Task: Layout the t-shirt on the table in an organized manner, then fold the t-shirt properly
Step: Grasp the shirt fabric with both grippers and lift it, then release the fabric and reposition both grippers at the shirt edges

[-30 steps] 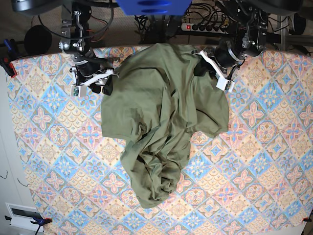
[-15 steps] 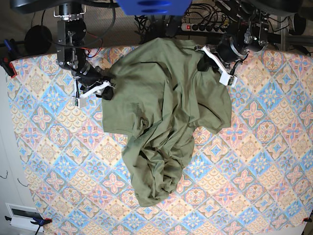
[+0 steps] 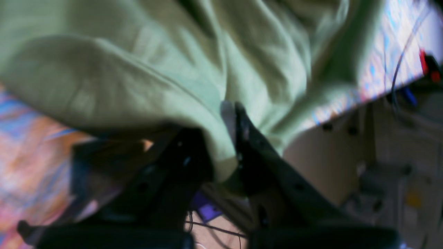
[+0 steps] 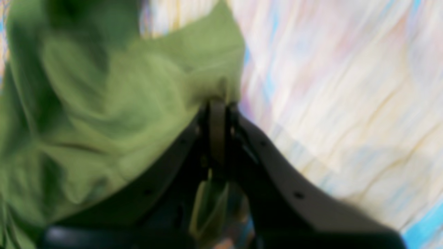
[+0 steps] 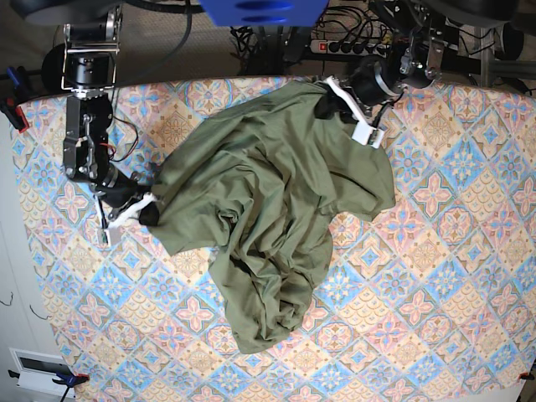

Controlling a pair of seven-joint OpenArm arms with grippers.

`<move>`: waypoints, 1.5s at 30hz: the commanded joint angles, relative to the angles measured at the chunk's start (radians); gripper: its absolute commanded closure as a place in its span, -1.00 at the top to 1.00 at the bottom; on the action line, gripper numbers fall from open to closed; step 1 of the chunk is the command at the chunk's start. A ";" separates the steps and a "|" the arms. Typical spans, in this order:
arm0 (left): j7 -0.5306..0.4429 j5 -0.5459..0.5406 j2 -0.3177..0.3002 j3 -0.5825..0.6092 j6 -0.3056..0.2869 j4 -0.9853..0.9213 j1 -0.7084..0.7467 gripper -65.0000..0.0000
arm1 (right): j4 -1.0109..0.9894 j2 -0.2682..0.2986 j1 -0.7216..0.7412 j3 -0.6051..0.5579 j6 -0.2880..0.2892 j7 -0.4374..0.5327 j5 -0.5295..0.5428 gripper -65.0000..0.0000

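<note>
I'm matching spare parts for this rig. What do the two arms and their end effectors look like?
Both arms are black, with exposed metal brackets and thin dark cables along the links. The right end effector and the left end effector each show one white bracket and two dark fingers, which carry small round holes in the wrist views.

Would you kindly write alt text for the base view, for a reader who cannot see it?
A crumpled olive-green t-shirt lies on a tile-patterned table, pinched at opposite edges by two robot arms. The right gripper holds its edge at the view's left; the left gripper holds it near the top.
</note>
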 commanded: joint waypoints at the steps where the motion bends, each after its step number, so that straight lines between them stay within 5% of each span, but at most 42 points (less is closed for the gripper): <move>1: -0.017 0.004 0.006 0.023 -0.006 0.001 -0.014 -1.00 | -0.011 0.024 0.052 0.005 0.012 0.018 0.007 -0.98; 13: -0.010 0.274 0.207 0.337 -0.006 -0.193 -0.241 -1.00 | -0.259 0.098 0.366 -0.002 0.013 0.030 0.001 -0.97; 18: 0.062 0.314 0.256 0.410 -0.009 -0.289 -0.379 -1.00 | -0.276 0.098 0.429 -0.002 0.013 0.073 -0.120 -0.94; 24: 0.163 0.373 0.313 0.463 -0.175 -0.351 -0.485 -0.93 | -0.120 0.135 0.366 0.005 0.013 -0.002 -0.143 -0.36; 26: 0.184 0.403 0.313 0.505 -0.224 -0.348 -0.503 -0.68 | -0.054 0.138 0.326 0.005 0.013 -0.031 -0.143 -0.20; 29: 0.180 0.405 0.310 0.525 -0.273 -0.348 -0.509 -0.18 | 0.032 0.138 0.230 0.030 0.013 -0.046 -0.143 -0.19; 34: 0.181 0.397 0.287 0.525 -0.328 -0.278 -0.498 0.35 | 0.193 0.133 0.016 0.150 0.013 -0.068 -0.142 -0.19; 45: 0.180 0.320 0.112 0.414 -0.365 -0.062 -0.434 0.46 | 0.457 0.038 -0.326 0.199 0.013 -0.086 -0.142 -0.19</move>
